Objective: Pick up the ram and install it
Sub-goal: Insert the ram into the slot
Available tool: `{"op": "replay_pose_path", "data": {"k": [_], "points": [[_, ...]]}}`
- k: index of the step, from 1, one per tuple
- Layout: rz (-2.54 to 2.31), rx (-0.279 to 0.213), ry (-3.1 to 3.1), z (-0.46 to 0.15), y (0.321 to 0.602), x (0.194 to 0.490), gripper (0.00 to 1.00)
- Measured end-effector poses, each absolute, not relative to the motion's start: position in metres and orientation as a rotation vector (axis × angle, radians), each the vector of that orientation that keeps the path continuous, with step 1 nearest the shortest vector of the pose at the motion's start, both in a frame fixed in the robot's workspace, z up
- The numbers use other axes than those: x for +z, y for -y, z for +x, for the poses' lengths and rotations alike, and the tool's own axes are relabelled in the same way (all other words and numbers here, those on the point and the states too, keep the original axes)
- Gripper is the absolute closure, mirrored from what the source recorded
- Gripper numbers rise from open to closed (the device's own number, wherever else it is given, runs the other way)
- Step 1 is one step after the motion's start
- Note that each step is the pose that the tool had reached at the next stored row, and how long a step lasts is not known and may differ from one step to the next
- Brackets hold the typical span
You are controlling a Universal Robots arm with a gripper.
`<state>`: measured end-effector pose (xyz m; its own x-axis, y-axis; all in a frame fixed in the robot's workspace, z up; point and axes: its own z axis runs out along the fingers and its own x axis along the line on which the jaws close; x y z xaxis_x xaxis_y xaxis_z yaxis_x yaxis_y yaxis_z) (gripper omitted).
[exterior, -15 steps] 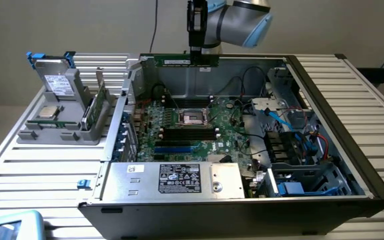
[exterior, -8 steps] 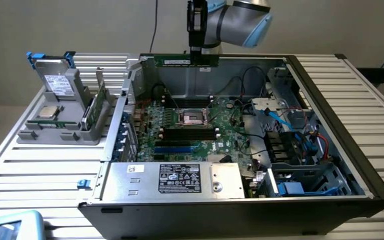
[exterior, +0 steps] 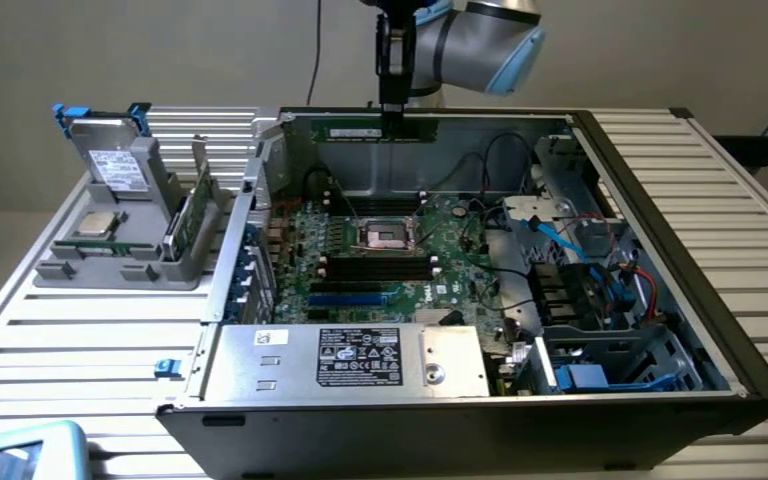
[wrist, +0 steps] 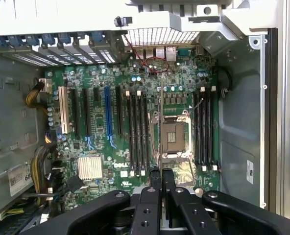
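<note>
Fingers [wrist: 155, 182] pinch the ram [exterior: 351, 130] on edge, high over the case [exterior: 491, 160] rear. It looks parallel to the black slots [wrist: 137, 132]. You'd best hold it square, centre it between the end latches and press evenly.

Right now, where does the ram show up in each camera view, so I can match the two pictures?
Exterior view: the ram hangs level in the claw, top centre, over the case's back wall.
Wrist view: the ram is edge-on, a thin line running out from the claw across the motherboard.
Shared landmark: the empty processor socket.
</note>
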<state>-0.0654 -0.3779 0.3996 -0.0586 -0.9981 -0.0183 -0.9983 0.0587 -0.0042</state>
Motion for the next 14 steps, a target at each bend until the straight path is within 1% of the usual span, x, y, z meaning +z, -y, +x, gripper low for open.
{"op": "replay_pose_path", "data": {"k": [8, 14], "points": [[-2.162, 0.012, -2.284, -0.059, 0.379, 0.393, 0.87], [-2.168, 0.017, -2.282, -0.059, 0.390, 0.384, 0.87]]}}
